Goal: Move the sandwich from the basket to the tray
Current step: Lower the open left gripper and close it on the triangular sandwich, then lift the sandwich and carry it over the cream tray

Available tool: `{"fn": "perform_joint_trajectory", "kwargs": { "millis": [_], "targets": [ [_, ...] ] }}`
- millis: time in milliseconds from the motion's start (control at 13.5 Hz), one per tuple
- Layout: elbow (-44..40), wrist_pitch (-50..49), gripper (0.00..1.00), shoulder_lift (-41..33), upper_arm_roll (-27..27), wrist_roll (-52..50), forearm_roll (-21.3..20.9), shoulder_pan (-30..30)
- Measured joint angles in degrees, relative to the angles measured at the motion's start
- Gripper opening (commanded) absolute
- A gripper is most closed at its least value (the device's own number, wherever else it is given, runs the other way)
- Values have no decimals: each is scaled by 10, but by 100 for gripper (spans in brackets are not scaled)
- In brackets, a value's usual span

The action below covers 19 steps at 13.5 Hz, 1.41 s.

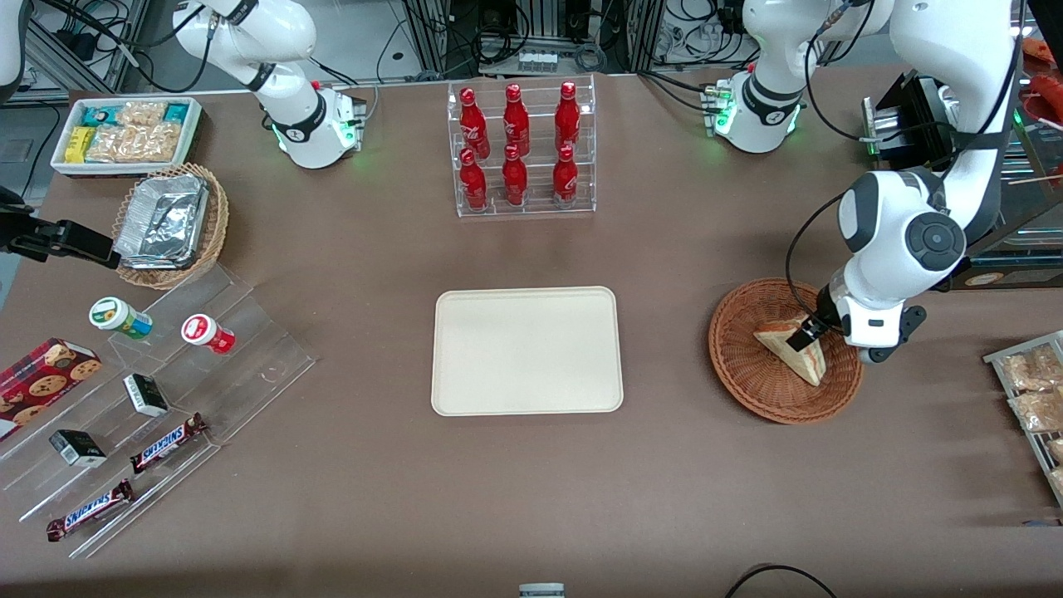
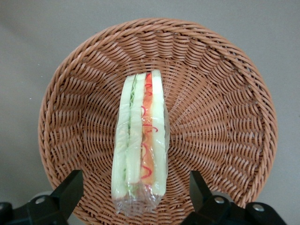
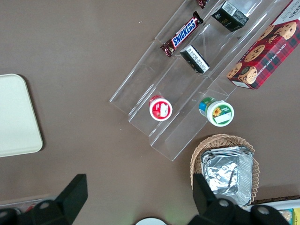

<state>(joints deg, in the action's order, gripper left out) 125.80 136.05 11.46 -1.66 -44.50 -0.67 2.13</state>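
Observation:
The sandwich, a plastic-wrapped white-bread wedge with red-orange and green filling, lies in the round reddish-brown wicker basket toward the working arm's end of the table. My left gripper hangs just above the sandwich, open, one finger on each side of its wrapped end, not touching it. The cream rectangular tray lies flat at the table's middle with nothing on it.
A clear rack of red bottles stands farther from the front camera than the tray. A wire rack of bagged snacks sits at the table's edge near the basket. Toward the parked arm's end are a stepped acrylic stand with snacks and a tan basket of foil containers.

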Motion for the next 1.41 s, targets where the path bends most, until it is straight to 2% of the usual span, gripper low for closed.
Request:
{"fn": "perform_joint_trajectory", "kwargs": {
  "millis": [222,296,370,444,593,667,1185,1407],
  "targets": [
    [0,11,98,12,0,-13,0,0],
    [0,17,90,18,-1,-20,0,0],
    [0,20,77,23,-1,-29,0,1],
    [0,23,56,29,-1,-39,0,1],
    [0,25,4,35,-2,-62,0,1],
    [0,25,0,37,-2,-70,0,2],
    [-9,11,0,36,-3,-76,-3,4],
    [-53,-75,0,30,-16,-74,-42,12]
  ]
}}
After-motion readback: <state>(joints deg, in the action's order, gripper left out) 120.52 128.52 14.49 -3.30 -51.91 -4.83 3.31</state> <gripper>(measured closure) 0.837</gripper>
